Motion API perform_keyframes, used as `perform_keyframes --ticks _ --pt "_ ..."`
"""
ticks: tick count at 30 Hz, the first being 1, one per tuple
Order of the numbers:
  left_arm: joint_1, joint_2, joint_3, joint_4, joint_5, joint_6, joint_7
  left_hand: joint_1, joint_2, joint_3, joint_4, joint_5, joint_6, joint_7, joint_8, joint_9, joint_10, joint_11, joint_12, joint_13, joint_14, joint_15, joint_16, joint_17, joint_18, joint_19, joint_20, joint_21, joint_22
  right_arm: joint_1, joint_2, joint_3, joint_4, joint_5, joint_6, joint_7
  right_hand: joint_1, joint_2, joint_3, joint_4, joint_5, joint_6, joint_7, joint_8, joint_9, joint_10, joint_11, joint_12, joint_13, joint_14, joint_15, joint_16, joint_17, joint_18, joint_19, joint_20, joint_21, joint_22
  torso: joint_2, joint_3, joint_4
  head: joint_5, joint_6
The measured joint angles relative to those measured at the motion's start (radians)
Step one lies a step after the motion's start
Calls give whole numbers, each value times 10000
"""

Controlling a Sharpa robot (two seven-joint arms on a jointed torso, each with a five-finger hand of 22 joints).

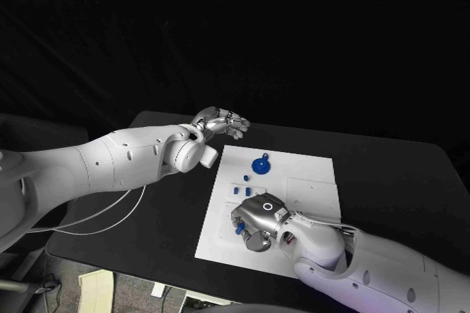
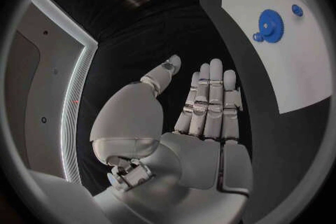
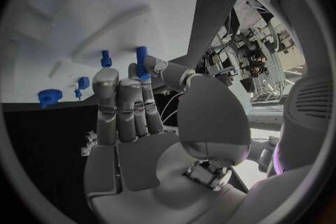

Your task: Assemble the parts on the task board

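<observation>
Head view, left to right: left silver metal hand (image 1: pixel 222 123) hovering off the far-left corner of the flat matte white task board (image 1: pixel 303 177), fingers straight and apart, holding nothing. Toothed blue plastic gear (image 1: pixel 261 165) near board's far edge; small blue plastic pegs (image 1: pixel 243 189) along its left edge. Right silver hand (image 1: pixel 257 221) over the near-left part, pinching a slim blue cylindrical pin (image 3: pixel 142 61). Likely insertion step: keep pin upright, align over hole, press slowly, avoid jamming.

A robotics lab: black table (image 1: pixel 392 170), equipment racks (image 3: pixel 248 50) behind.
</observation>
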Motion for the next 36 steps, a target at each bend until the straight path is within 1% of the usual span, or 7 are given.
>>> perform_keyframes --ticks 13,26,29,30,33,35,36 --pt "0 5 0 0 0 5 -12 0 0 0 0 0 0 0 0 1 0 0 0 -6 0 0 0 20 1 0 0 0 9 13 251 -6 -29 -177 303 -124 0 -1 -2 -2 -7 -1 0 -1 21 0 0 -1 0 -15 -15 0 0 -10 -35 -38 0 -1 -4 2 -1 -33 -2" --pt "0 -3 0 5 0 6 -21 0 0 0 0 0 0 0 0 2 0 0 0 -14 0 0 -41 30 0 4 -5 0 8 32 255 -25 -44 -209 456 -167 12 -16 108 17 -37 -4 1 -3 48 0 0 -19 -3 -14 -15 0 -24 -20 -31 -41 0 -3 -1 4 0 -38 -18" --pt "0 -8 0 7 0 6 -23 0 0 0 0 0 0 0 0 2 0 0 0 -14 0 0 -41 41 -7 37 -37 0 17 33 253 -26 -62 -170 443 -163 -77 -105 223 28 -29 -31 -1 -3 62 0 0 -25 -3 -14 -14 0 -47 -21 -31 -41 0 -3 0 11 0 -34 -22" --pt "0 -10 0 7 0 6 -23 0 0 0 0 0 0 0 0 2 0 0 0 -14 0 0 -41 41 -7 37 -37 0 17 34 252 -27 -69 -154 430 -159 -137 -165 226 31 32 -36 4 -31 62 0 0 -31 -2 -13 -14 0 -57 -21 -31 -40 0 -3 0 11 0 -30 -24" --pt "0 -15 0 7 0 7 -26 0 0 0 0 0 0 0 0 2 0 0 0 -14 0 0 -41 41 -8 37 -37 0 17 33 244 -36 -89 -80 364 -144 -391 -417 178 82 122 -163 131 -170 44 1 -1 -158 48 -42 17 0 -88 -20 -57 -15 0 -3 0 12 -6 -28 -30" --pt "0 -15 0 7 0 7 -28 0 0 0 0 0 0 0 0 -5 0 0 0 -14 0 0 -41 41 -8 37 -37 0 17 26 240 -44 -94 -15 306 -129 -536 -560 -8 89 132 -300 193 -272 -13 16 -16 -279 -34 -41 87 0 -101 -19 -71 0 0 -3 0 15 -6 -28 -30" --pt "0 -16 0 7 0 7 -28 0 0 0 0 0 0 0 0 -7 0 0 0 -14 0 0 -41 41 -9 37 -37 0 17 23 239 -50 -94 15 284 -122 -621 -644 -131 99 133 -411 229 -345 -48 -44 34 -354 -80 -43 143 0 -109 -19 -72 1 0 -3 0 15 -6 -28 -27"
